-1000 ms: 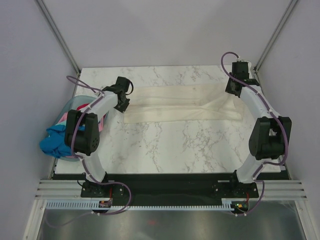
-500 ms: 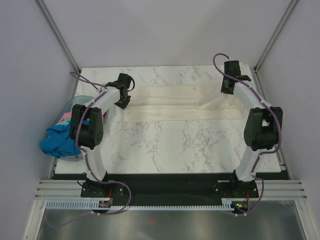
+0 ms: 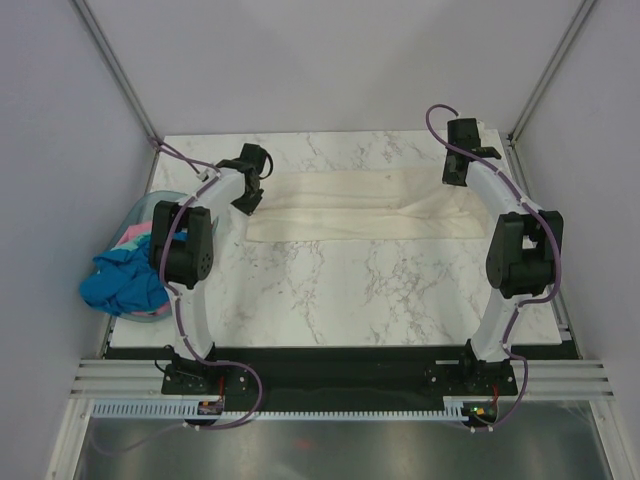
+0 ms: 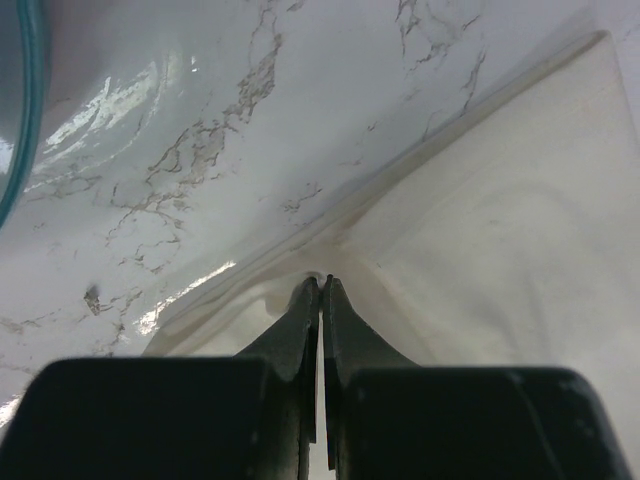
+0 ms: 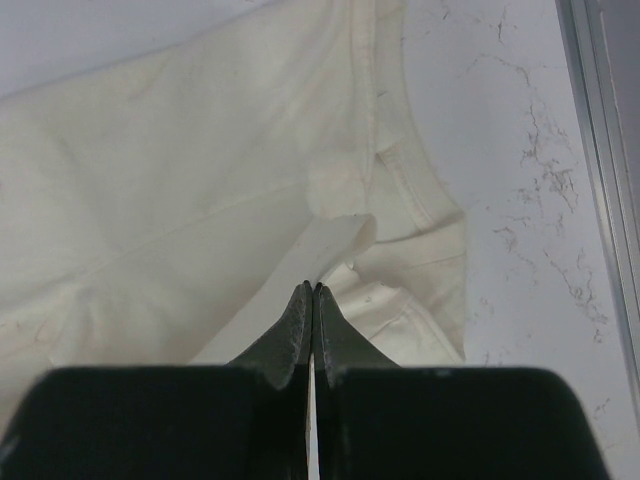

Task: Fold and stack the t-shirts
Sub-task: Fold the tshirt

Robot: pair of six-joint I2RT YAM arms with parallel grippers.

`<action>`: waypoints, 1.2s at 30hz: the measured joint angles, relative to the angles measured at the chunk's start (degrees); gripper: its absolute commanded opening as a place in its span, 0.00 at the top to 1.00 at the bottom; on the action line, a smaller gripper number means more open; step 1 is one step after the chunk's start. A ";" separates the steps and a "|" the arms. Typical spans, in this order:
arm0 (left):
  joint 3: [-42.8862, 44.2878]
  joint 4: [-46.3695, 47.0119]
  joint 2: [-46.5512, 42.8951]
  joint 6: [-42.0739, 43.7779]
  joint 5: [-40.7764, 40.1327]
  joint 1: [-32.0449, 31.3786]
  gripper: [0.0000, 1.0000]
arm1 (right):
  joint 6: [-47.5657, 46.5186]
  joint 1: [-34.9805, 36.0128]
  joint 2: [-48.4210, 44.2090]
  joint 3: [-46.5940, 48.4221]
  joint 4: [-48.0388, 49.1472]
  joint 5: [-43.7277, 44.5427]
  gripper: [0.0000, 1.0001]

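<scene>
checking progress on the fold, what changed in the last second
Both arms swung their elbows inward. The right gripper slid a little left, the left gripper a little right and away. Both stayed shut, pinching the ends of the cream t-shirt, which hardly shifted. The basket and its coloured shirts stayed put.

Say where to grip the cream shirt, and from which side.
Pinch the cream-white t-shirt at its two short ends, from above: it is a long folded strip, its right part lifted by the right gripper. Left gripper and right gripper are shut there.
</scene>
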 measured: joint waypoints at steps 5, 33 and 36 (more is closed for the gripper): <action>1.53 -0.11 1.05 0.66 -0.79 0.00 0.98 | 0.02 0.04 0.00 0.00 -0.04 0.04 1.00; 5.16 -0.90 2.38 6.38 -5.97 -0.02 0.80 | 1.68 1.20 0.00 -2.05 1.36 -2.05 0.98; 5.81 -0.68 2.10 7.17 -5.92 -0.07 0.83 | 1.77 1.25 0.00 -2.10 1.33 -2.21 0.98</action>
